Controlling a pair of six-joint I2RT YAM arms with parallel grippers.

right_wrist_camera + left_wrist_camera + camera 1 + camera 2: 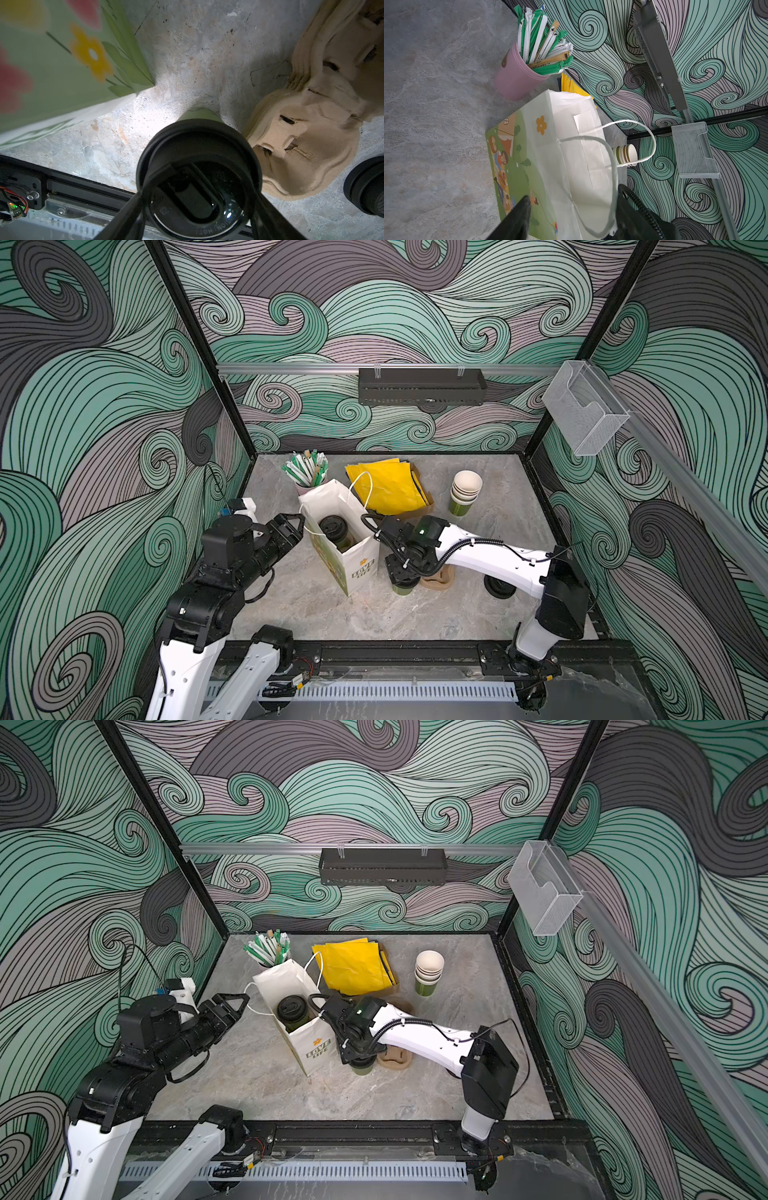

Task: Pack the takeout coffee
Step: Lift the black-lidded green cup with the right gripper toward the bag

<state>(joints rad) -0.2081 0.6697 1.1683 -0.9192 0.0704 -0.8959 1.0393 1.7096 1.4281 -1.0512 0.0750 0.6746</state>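
Note:
A takeout coffee (pixel 402 589) (pixel 362 1067), a green cup with a black sip lid (pixel 197 145), stands on the table between the white paper bag (pixel 359 566) (pixel 318 1050) and a pulp carrier. My right gripper (pixel 400 578) (pixel 199 187) reaches down over it, its fingers closing in on both sides of the lid. Another lidded green cup (pixel 334 531) (pixel 293 1011) stands inside the upright bag. My left gripper (pixel 300 524) (pixel 243 1002) (pixel 574 195) is open at the bag's left rim. One of its fingers is outside the printed wall, and the string handle loops between the two.
The pulp carrier (pixel 438 578) (pixel 301 124) touches the cup's right side. A loose black lid (pixel 498 587) (pixel 365 187) lies beyond it. At the back are stacked lidless cups (pixel 465 493), yellow bags (pixel 390 485) and a pink cup of straws (pixel 307 472) (pixel 517 79).

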